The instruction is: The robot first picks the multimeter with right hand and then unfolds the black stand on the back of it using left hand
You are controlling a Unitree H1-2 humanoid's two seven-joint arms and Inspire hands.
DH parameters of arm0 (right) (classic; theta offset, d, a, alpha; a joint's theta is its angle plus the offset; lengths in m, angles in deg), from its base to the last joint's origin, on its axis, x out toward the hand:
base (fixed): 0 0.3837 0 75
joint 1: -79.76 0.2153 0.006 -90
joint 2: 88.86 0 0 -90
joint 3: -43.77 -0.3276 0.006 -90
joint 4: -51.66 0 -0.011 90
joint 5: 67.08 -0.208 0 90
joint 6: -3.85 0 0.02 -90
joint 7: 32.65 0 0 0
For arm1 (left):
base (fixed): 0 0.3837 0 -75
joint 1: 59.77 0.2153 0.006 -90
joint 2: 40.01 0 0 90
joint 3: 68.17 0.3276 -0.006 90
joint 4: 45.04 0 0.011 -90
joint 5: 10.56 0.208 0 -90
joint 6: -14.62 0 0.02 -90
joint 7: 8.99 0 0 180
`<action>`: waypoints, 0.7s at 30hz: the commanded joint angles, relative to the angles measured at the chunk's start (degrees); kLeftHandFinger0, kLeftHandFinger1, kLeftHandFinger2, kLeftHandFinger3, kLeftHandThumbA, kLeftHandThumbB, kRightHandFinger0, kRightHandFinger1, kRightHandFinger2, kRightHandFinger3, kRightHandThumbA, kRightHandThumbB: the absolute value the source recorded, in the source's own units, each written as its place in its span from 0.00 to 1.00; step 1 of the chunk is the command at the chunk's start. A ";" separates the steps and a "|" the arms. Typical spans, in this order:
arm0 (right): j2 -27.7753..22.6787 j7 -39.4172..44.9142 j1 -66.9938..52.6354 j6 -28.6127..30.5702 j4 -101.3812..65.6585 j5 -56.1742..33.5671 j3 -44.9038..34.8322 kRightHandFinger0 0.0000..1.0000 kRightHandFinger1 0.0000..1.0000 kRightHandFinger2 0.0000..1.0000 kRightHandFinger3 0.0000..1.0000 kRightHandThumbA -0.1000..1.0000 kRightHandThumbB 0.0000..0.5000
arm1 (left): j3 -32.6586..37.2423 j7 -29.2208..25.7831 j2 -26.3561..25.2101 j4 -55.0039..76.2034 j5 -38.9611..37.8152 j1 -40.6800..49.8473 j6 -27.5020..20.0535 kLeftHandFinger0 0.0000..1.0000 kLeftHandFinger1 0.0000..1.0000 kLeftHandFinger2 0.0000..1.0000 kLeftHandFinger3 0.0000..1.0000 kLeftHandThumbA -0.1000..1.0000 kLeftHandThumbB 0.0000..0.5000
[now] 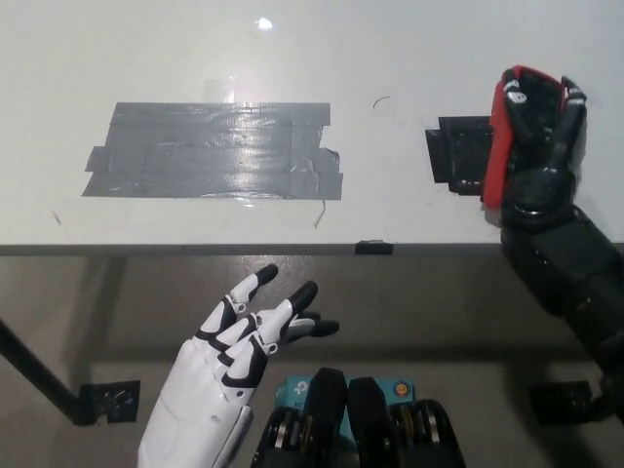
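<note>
A white table fills the top of the view, and a big patch of grey tape is stuck on it (shiny and wrinkled). A small black square lies near the table's right side, well apart from the tape. Down on the floor at the left sits another black piece, beside a dark bar.

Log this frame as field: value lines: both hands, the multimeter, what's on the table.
right hand: black, shut on the multimeter, above the table's right edge
multimeter: red casing, held with its broad face to the camera
stand: cannot tell if unfolded
left hand: white, open, fingers spread, in front of the table, holding nothing
table: white
on table: grey tape patch; black square marker
</note>
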 commanded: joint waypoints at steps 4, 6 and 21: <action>-2.33 3.56 20.52 8.23 6.80 24.15 9.98 0.00 0.32 0.79 0.88 0.00 0.49 | 1.13 -1.47 -0.46 0.23 -1.23 1.33 -4.08 1.00 0.67 0.66 1.00 1.00 0.41; -1.67 5.16 20.07 9.20 8.99 24.04 10.71 0.00 0.31 0.78 0.85 0.00 0.49 | 1.03 -1.16 -0.68 0.52 -1.39 1.43 -3.75 1.00 0.67 0.67 1.00 1.00 0.42; 0.81 47.48 13.48 -3.76 15.57 20.25 12.52 1.00 1.00 1.00 1.00 0.66 0.98 | 0.14 -1.80 -2.08 -0.72 -3.16 0.23 -4.35 1.00 0.60 0.64 1.00 1.00 0.39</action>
